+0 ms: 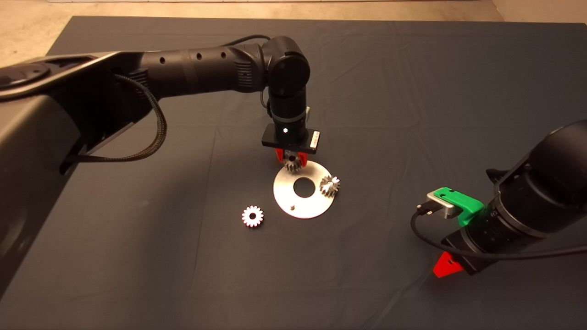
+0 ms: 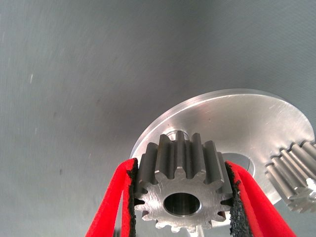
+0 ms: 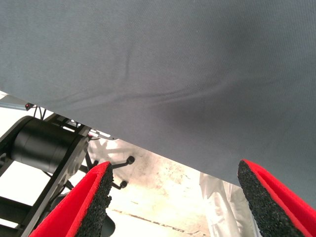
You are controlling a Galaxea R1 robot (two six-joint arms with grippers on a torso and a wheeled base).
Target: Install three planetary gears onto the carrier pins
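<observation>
The left gripper (image 1: 291, 160) hangs over the far edge of the disc (image 1: 308, 201), which lies flat near the middle of the dark mat (image 1: 412, 91). Its fingers (image 2: 116, 197) are closed on a gear (image 2: 181, 190), the black pads pressed against the teeth on both sides. From the left wrist view the gear sits just above the disc rim, with a pin (image 2: 174, 136) showing right behind it; whether the gear touches the pin cannot be told.

A second gear (image 1: 329, 185) sits on the right side of the disc, beside the big centre hole. A third gear (image 1: 252, 216) lies flat on the mat, just off the disc's left edge. One bare pin (image 1: 292, 206) stands on the near-left part of the disc.

The right gripper (image 3: 173, 202) waits at the lower right of the mat, its fingers half open with nothing between them.
</observation>
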